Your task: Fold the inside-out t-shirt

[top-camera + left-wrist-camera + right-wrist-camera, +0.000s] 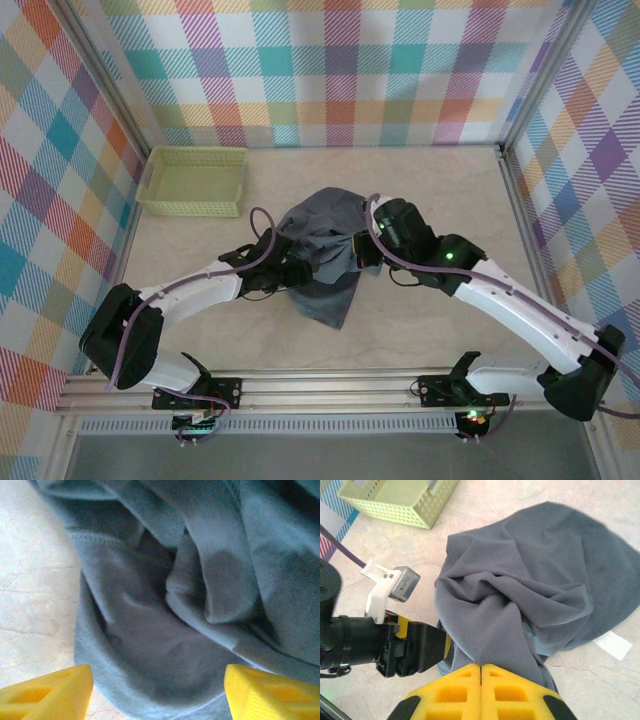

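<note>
Your right gripper (481, 672) is pinched tight on a fold of the slate blue-grey t-shirt (325, 250), and the creases run up into its yellow fingertips (460, 690). Your left gripper (159, 692) has its jaws spread wide, with bunched cloth just ahead of them. The t-shirt lies crumpled mid-table (440, 185) between both arms, near the green mesh basket (193, 180) but apart from it.

The left arm (200, 290) and right arm (520, 310) are built of white links, black joints, purple cables (262, 222); the right hand (481, 667) is tipped yellow.
</note>
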Action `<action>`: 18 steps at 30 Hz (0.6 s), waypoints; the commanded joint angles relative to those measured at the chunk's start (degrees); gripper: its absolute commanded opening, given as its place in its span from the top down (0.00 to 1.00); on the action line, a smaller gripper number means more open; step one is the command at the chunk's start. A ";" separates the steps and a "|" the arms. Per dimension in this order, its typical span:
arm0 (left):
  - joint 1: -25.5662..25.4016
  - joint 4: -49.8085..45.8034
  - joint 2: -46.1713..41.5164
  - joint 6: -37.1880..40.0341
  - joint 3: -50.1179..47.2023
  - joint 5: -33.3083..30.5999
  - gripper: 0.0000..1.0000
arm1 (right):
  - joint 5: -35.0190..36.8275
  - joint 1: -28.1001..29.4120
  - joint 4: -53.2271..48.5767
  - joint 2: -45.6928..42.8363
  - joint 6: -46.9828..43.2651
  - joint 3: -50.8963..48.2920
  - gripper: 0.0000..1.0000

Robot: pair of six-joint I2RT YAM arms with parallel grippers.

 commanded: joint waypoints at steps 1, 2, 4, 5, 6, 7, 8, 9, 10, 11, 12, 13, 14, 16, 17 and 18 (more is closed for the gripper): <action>-1.02 -0.72 1.92 1.76 2.93 -0.80 0.28 | 4.45 -0.17 -3.96 -3.92 -2.56 5.21 1.00; -1.13 -1.57 2.66 1.91 3.52 -1.45 0.28 | 6.33 -0.17 -4.89 -4.69 -3.11 6.55 1.00; -1.23 -2.73 4.47 2.07 4.43 -2.25 0.28 | 9.82 -0.12 -6.68 -5.73 -4.23 9.14 1.00; -1.31 -2.74 5.15 2.20 4.57 -2.36 0.27 | 11.34 -0.25 -7.57 -6.05 -4.79 10.46 1.00; -1.47 -2.51 5.76 2.08 4.62 -2.37 0.27 | 12.70 -0.22 -8.20 -6.33 -5.16 11.40 1.00; -1.64 -2.48 6.62 2.04 4.64 -2.41 0.27 | 13.90 -0.25 -8.66 -6.65 -5.48 12.25 1.00; -1.85 -2.42 7.42 2.09 4.86 -2.37 0.27 | 14.59 -0.26 -8.95 -7.11 -5.95 13.02 1.00; -2.17 -2.46 8.23 2.01 5.06 -2.53 0.27 | 15.10 -0.25 -9.10 -7.38 -6.31 13.59 1.00; -2.50 -2.65 9.24 2.05 5.46 -2.91 0.27 | 15.63 -0.24 -9.17 -7.63 -6.60 14.15 1.00; -2.77 -3.11 10.32 2.15 6.05 -3.30 0.29 | 16.27 -0.21 -9.37 -7.93 -6.86 14.64 1.00; -2.86 -3.47 11.15 2.28 6.55 -3.70 0.30 | 16.73 -0.26 -9.46 -8.12 -6.97 15.01 1.00; -3.05 -3.82 12.22 2.39 7.02 -4.06 0.33 | 17.35 -0.26 -9.65 -8.35 -7.22 15.41 1.00; -3.02 -4.11 12.95 2.41 7.31 -4.72 0.35 | 17.89 -0.25 -9.88 -8.53 -7.39 15.72 1.00; -3.05 -4.30 13.83 2.75 8.01 -5.59 0.39 | 18.58 -0.21 -10.47 -8.82 -7.57 16.27 1.00; -3.08 -4.75 14.25 3.11 8.46 -6.06 0.42 | 18.88 -0.25 -10.60 -9.00 -7.68 16.36 1.00; -3.05 -5.51 14.69 3.63 9.41 -6.97 0.46 | 19.35 -0.26 -10.79 -9.12 -7.81 16.44 1.00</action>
